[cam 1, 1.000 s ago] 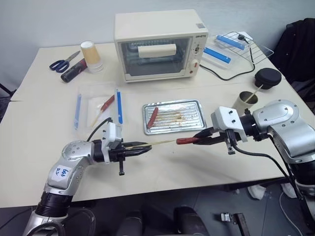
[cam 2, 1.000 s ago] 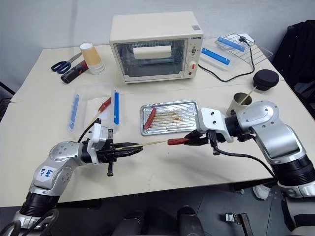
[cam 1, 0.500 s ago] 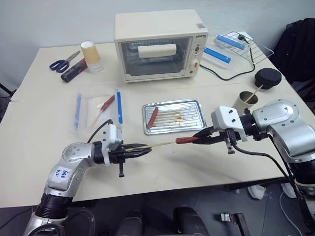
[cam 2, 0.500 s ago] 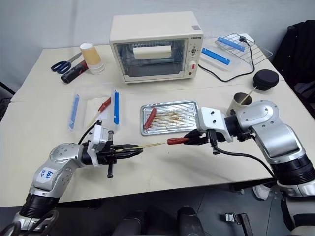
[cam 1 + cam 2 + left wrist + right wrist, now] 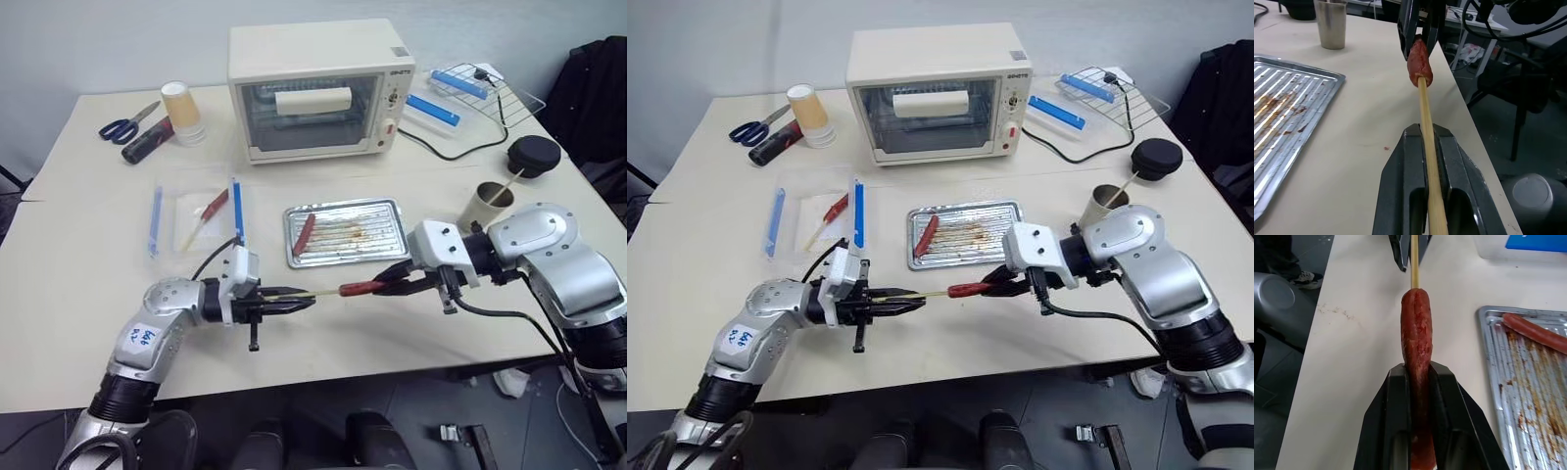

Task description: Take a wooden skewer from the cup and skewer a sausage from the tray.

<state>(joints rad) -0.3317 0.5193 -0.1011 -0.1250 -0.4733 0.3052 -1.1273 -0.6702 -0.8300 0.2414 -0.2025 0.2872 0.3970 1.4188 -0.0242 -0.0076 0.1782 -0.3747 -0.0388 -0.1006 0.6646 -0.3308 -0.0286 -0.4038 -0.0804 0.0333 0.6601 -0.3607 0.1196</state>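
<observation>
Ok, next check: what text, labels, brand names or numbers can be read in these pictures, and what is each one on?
Brand mark on the cream boxy toaster oven, upper right front corner: too small to read.
Handwritten marks on the white sticker on the left arm: blurred, perhaps digits, not readable.
Dial markings by the oven's knobs: too small to read.
No other text visible.

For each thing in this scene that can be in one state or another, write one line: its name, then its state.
left gripper: shut on the wooden skewer
right gripper: shut on the sausage
wooden skewer: held level, tip in the sausage's end
sausage: held above the table, skewer entering one end
tray: on the table, grease-stained, one sausage left in it
cup: upright, one skewer left in it
toaster oven: door closed
</observation>
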